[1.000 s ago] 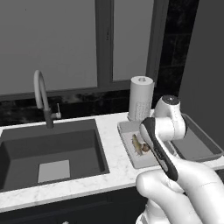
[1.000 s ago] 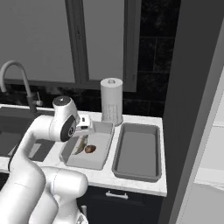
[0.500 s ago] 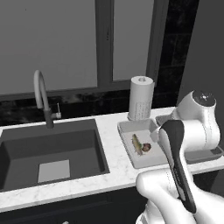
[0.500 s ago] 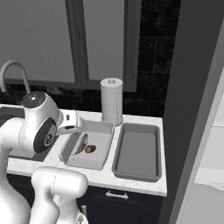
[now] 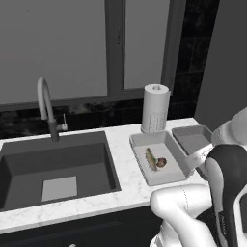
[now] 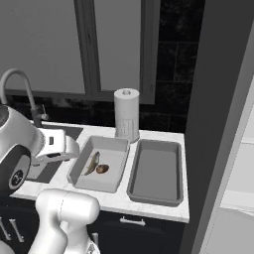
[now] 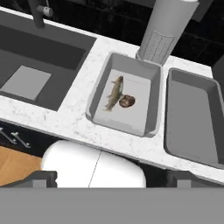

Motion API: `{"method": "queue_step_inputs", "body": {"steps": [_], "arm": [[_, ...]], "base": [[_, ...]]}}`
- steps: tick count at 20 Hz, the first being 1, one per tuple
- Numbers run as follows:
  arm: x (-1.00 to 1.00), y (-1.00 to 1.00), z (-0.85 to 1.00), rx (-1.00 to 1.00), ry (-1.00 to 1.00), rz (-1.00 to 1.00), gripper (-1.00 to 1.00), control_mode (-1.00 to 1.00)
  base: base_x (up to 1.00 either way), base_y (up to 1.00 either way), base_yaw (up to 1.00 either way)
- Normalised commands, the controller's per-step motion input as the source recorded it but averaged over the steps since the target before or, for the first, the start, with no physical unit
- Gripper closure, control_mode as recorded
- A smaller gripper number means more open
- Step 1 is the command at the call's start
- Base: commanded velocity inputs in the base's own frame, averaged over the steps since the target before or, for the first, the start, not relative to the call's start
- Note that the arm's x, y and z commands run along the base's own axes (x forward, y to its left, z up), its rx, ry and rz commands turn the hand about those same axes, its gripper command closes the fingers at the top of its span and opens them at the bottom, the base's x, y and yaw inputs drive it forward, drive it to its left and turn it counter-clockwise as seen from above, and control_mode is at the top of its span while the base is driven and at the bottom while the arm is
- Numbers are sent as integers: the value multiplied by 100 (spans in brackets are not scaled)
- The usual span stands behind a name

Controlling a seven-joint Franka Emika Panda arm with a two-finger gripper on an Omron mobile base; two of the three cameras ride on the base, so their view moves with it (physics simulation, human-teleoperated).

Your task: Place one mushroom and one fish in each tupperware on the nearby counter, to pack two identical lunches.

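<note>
Looking down, we list the scene from largest to smallest.
Counter: we see the counter, white faintly marbled stone, running under a tall window and above dark cabinets.
Sink: a dark sunken sink fills its left part; a curved grey faucet stands at the back edge.
Arm: our white arm with dark joints folds low at the counter's front edge, its bulk in front of the cabinets; in the left base view it covers the front of the right tupperware.
Right tupperware: a grey rectangular tub, smooth-walled, with nothing lying in it.
Left tupperware: a matching grey tub just beside it, between the sink and the other tub.
Paper towel roll: an upright white cylinder behind both tubs, near the seam between them.
Fish: slim and grey-olive, the fish lies lengthwise on the left tupperware's floor.
Mushroom: small, round and brown, the mushroom sits touching or nearly touching the fish on its right side as the hand camera sees it.
Gripper: we see the gripper pulled back over the counter's front edge, its dark fingertips spread wide with nothing between them, well apart from both tubs.
</note>
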Motion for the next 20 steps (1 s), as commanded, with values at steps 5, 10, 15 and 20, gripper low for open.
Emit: {"method": "queue_step_inputs", "body": {"steps": [5,10,15,20], "arm": [[-20,1,0,0,0,0,-100,100],[0,0,0,0,0,0,-100,100],[0,0,0,0,0,0,-100,100],[0,0,0,0,0,0,-100,100]], "base": [[-80,-10,-2],[-100,-67,-16],[-84,-99,-17],[-50,-100,-14]]}}
